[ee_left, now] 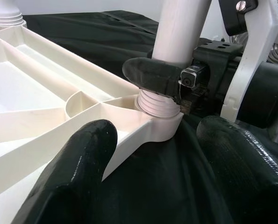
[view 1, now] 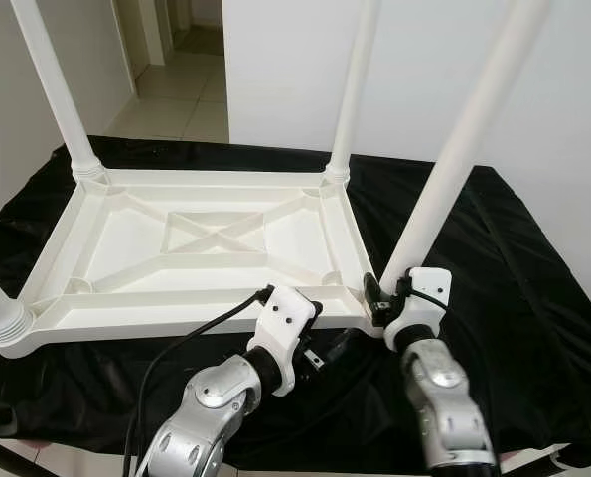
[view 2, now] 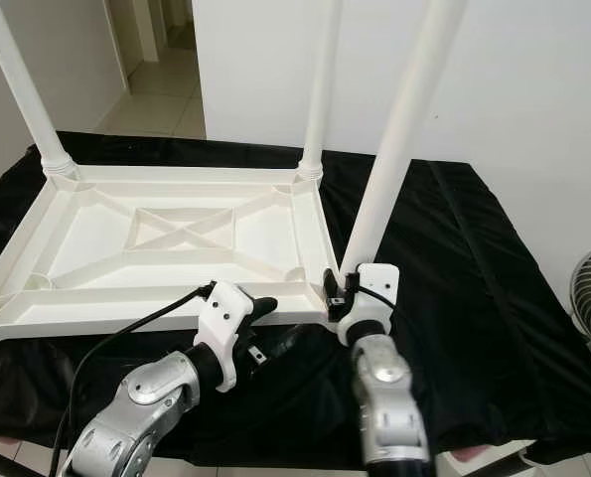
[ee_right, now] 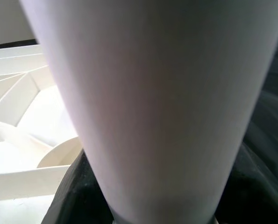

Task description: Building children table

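Tabletop: white plastic ribbed children's tabletop (view 1: 191, 248) lies upside down on black-draped table (view 1: 514, 298).
Leg: white tapered plastic leg (view 1: 454, 149) stands in near right corner socket.
Right claw (view 1: 379, 298): clamped around leg's base.
Left claw (ee_left: 153, 154): fingers spread, just beside that corner.

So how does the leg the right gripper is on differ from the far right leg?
The near right leg leans away from the tabletop frame and has the right gripper at its base, thread still showing above the socket. The far right leg stands near upright, seated, with nothing touching it. Both are white, tapered, in corner sockets.
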